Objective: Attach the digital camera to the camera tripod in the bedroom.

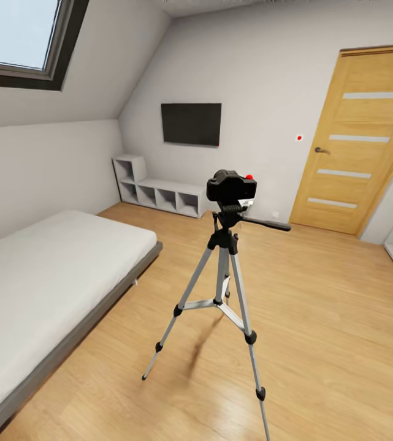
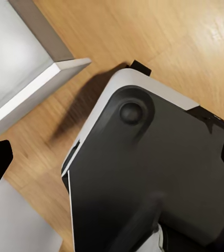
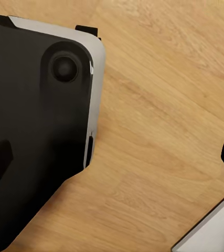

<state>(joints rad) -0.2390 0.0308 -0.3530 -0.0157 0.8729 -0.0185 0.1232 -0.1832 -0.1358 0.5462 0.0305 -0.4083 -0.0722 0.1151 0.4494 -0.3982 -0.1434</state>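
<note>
Centre frame in the head view, the digital camera (image 1: 232, 187) sits on the head of the camera tripod (image 1: 224, 288), apparently mounted and so unsupported by either arm; both wrist views look down at the robot's base (image 2: 159, 173), fingers' spread indeterminable.

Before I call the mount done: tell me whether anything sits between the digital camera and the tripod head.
Nothing visible does. In the head view the digital camera sits directly on the head of the camera tripod, with no gap or object between them. The wood floor around the tripod legs is bare.
</note>
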